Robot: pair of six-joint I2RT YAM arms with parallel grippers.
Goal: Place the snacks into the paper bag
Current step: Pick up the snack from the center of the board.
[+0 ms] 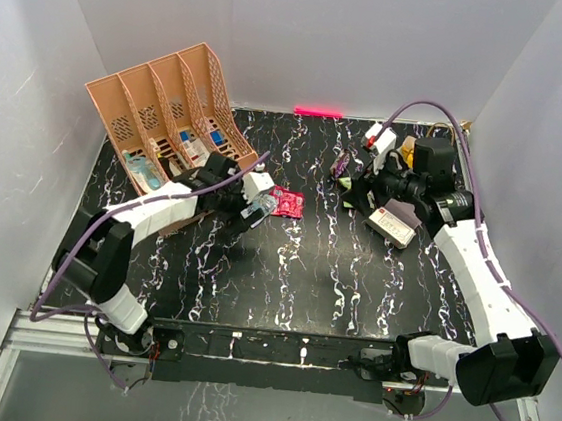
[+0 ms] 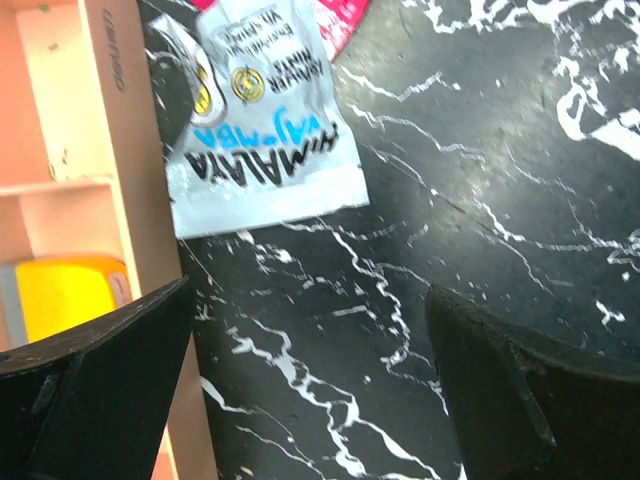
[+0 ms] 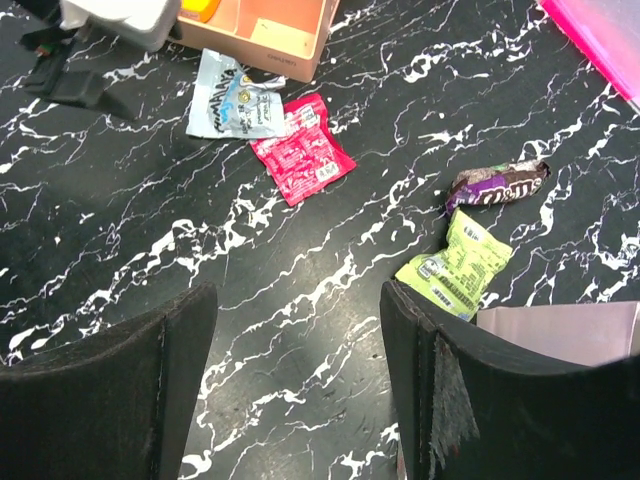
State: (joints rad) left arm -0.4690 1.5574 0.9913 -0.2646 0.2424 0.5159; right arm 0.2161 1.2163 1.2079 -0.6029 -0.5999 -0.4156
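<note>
Left gripper [image 2: 308, 335] is about as wide apart as it goes, nothing between the jaws and not touching anything. It hangs low over the black marbled table [image 1: 285, 271], right next to the peach organiser [image 1: 165, 118]. A pale blue packet [image 2: 265, 150] lies flat just ahead of its fingertips, up against the organiser's front corner. A pink packet [image 3: 300, 155] sits on the far side of that one, and the two touch at a corner.

Right gripper [image 3: 298, 330] is over toward the far right corner of the table. Its jaws are apart too, though not as wide, with only bare table between them. It holds nothing. Just ahead of its right finger lie a green packet [image 3: 455, 265] and a purple packet [image 3: 497, 185], close together, both flat on the table.

Containers: the paper bag [image 3: 560, 330] shows as a pale lilac patch at the lower right of the right wrist view. It's just beside the green packet and partly behind the right finger. In the top view the right arm covers part of it, so I can't tell how it stands or what's inside.

The organiser sits in the far left corner with a few small items low in its slots, including something yellow [image 2: 70, 295]. A white box [image 1: 393, 222] with a red mark lies near the right edge, beside the right arm.
</note>
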